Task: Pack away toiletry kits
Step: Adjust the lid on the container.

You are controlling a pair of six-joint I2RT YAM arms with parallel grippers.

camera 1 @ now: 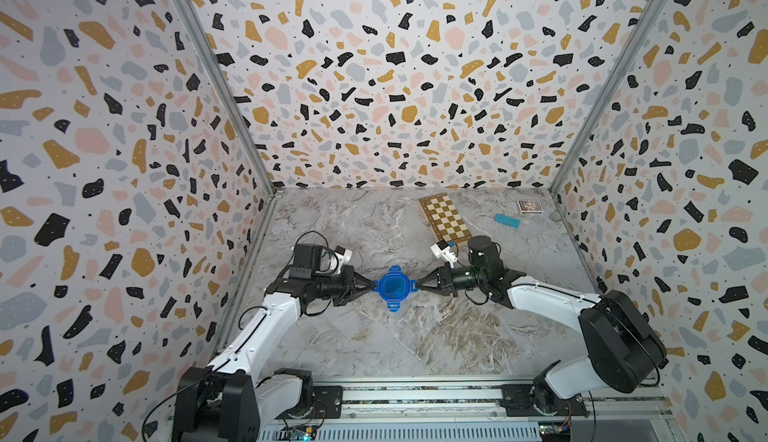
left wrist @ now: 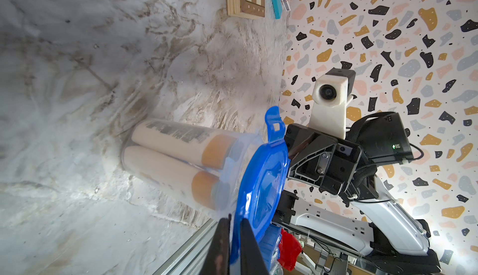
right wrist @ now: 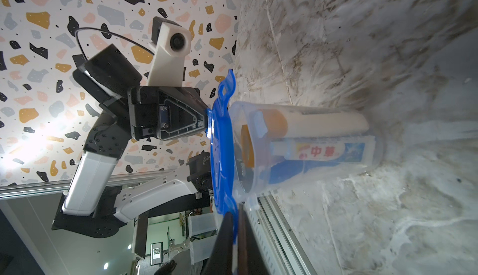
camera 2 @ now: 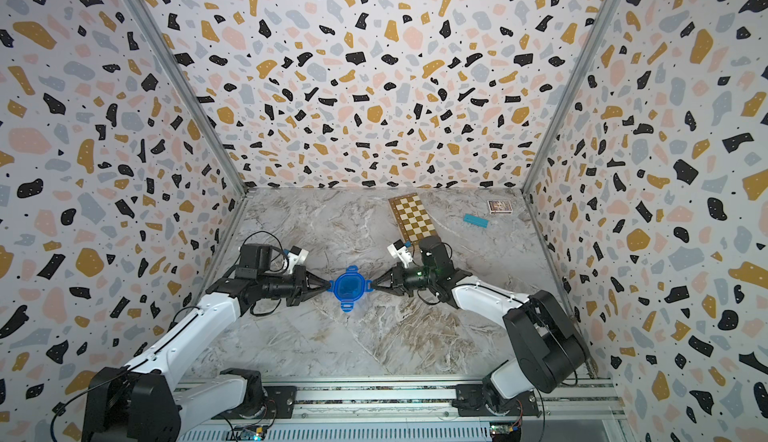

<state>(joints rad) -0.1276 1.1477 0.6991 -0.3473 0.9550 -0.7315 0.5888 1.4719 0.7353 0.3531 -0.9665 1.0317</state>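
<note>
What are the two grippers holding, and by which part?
The blue lid: the left gripper pinches one side tab, the right gripper the opposite tab.

Centre: clear plastic tub with blue four-tab lid (camera 1: 391, 287), flanked by the left gripper (camera 1: 371, 287) and right gripper (camera 1: 418, 285), each pinched on a side tab, so both side approaches are blocked. Near and far of the tub, the grey marble tabletop (camera 1: 374, 348) lies bare. Far right: wooden chessboard (camera 1: 444, 217), flat teal block (camera 1: 506, 220) and small patterned box (camera 1: 530, 206), perhaps playing cards, crowding the corner.
</note>
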